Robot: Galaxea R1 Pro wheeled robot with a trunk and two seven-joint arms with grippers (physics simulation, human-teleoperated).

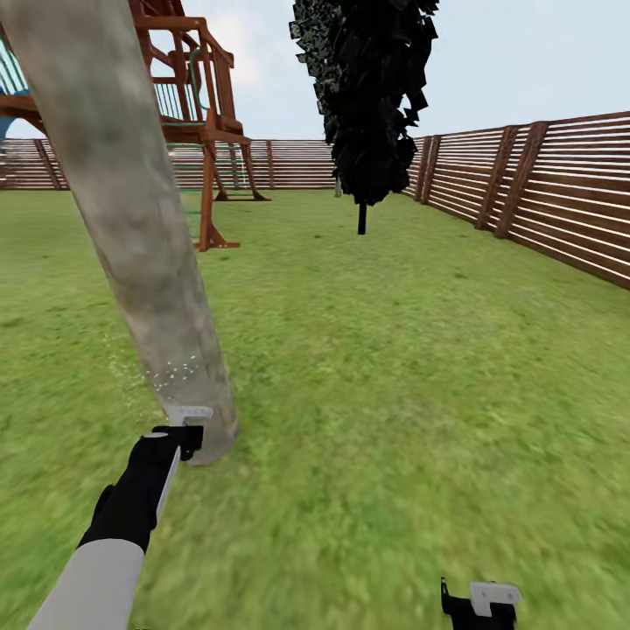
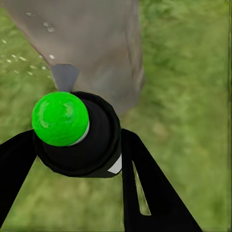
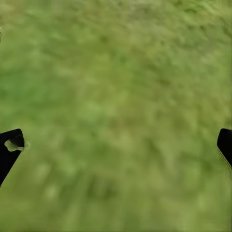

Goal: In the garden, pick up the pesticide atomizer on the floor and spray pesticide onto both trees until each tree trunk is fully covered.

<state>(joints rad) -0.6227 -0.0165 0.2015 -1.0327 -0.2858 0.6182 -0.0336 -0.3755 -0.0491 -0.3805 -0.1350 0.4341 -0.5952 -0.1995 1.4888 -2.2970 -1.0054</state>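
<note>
While the left arm reaches forward over the lawn [image 1: 394, 367], its left gripper [image 1: 181, 435] sits right at the foot of the tree trunk [image 1: 131, 219], a thick grey-tan column that leans toward the upper left of the head view. In the left wrist view the two black fingers [image 2: 145, 183] are clenched on the pesticide atomizer [image 2: 79, 137], a round black body with a bright green cap [image 2: 60, 118]. A small grey nozzle [image 2: 65, 77] sticks out past the cap and points at the bark, very close to it; I cannot tell if it touches. Small white specks [image 1: 175, 372] lie on the lower part of the trunk and on the grass just beside it.

Behind the trunk stands a red-brown wooden playset [image 1: 197, 105]. More to the right, farther back, there is a narrow near-black conifer [image 1: 367, 96] with a thin dark stem. A brown slat fence [image 1: 542, 201] runs along the back of the garden and down its right side.

At the lower right edge of the head view the right gripper [image 1: 481, 604] shows only partly. In the right wrist view its two dark fingertips [image 3: 10, 150] stand wide apart at the two sides, released, with only blurred grass between them.
</note>
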